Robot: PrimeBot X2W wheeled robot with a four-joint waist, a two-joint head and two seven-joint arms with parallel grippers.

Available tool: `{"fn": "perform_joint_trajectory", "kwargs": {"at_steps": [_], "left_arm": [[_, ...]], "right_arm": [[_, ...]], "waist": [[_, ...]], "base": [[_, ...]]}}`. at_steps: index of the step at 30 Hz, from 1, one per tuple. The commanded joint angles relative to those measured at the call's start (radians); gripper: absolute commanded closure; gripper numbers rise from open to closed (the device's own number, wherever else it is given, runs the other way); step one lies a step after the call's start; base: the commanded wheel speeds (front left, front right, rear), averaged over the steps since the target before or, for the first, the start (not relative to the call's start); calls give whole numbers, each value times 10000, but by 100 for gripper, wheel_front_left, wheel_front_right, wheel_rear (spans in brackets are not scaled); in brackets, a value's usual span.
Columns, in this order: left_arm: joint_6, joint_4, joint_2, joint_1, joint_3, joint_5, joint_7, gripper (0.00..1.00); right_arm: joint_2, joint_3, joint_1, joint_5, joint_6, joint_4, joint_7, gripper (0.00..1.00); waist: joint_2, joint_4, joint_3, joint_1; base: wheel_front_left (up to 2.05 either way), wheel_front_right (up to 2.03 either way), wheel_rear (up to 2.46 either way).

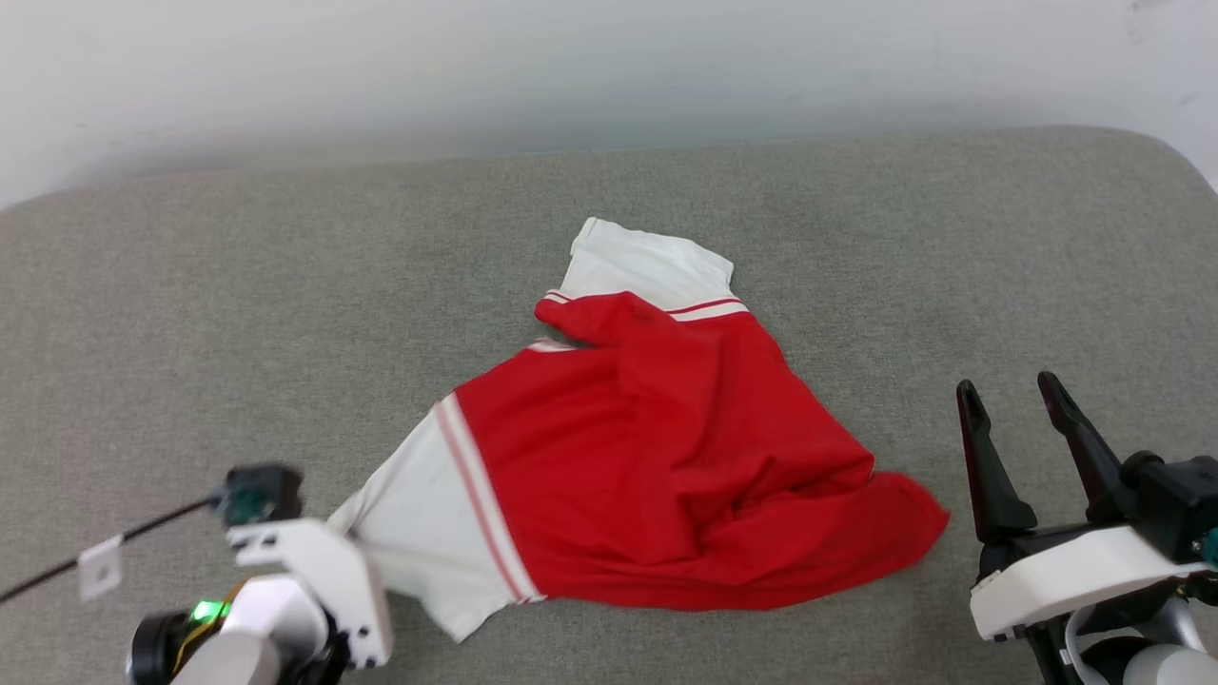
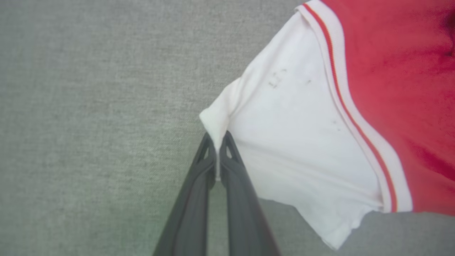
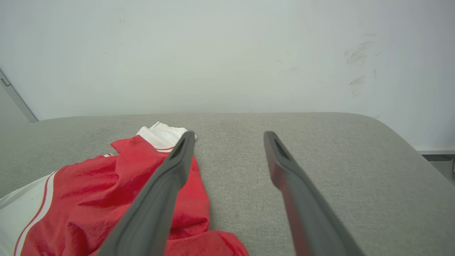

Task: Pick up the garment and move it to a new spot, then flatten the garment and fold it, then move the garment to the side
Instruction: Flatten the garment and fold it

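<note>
The garment (image 1: 657, 457) is a red shirt with white short sleeves and red-and-white stripe trim, lying rumpled in the middle of the grey surface; its lettering is hidden. My left gripper (image 2: 217, 140) is shut on the tip of the near white sleeve (image 2: 295, 142), pinching a small fold of cloth between its dark fingers. In the head view the left wrist (image 1: 304, 590) covers that pinch at the lower left. My right gripper (image 1: 1011, 390) stands open at the lower right, a little right of the red hem, holding nothing. The right wrist view shows the garment (image 3: 106, 192) left of my open right gripper (image 3: 229, 137).
The grey fabric surface (image 1: 238, 314) stretches wide on all sides of the shirt, with a rounded far right corner. A pale wall (image 1: 609, 67) rises just behind its far edge. A black cable with a white tag (image 1: 100, 566) trails from the left wrist.
</note>
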Motion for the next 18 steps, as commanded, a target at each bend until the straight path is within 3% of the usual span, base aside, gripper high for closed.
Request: {"fn": "perform_joint_trajectory", "kwargs": {"at_steps": [1,5,7,18], "left_arm": [[177,-113,93,362,141,-112,-43,100],[561,-408,196,1519,564,-566,-46,100],[617,-497,211,1817,558,-541,-170,0],[622,-1215,-239,1501,337,551,-2628,0]], "right_arm": [[20,-17,84,41,-7,-34,-7,0],[20,-29,179,23,-7,-50,34,0],[20,-50,188,-10,-7,-49,60,0],[21,-43,481,-217,-7,-193,376,0]], "waist": [[0,23,-46,0],[0,70,-194,0],[0,97,-281,0],[0,35,-1007,0]], "base": [[0,0,0],[0,0,0],[0,0,0],[0,0,0]]}}
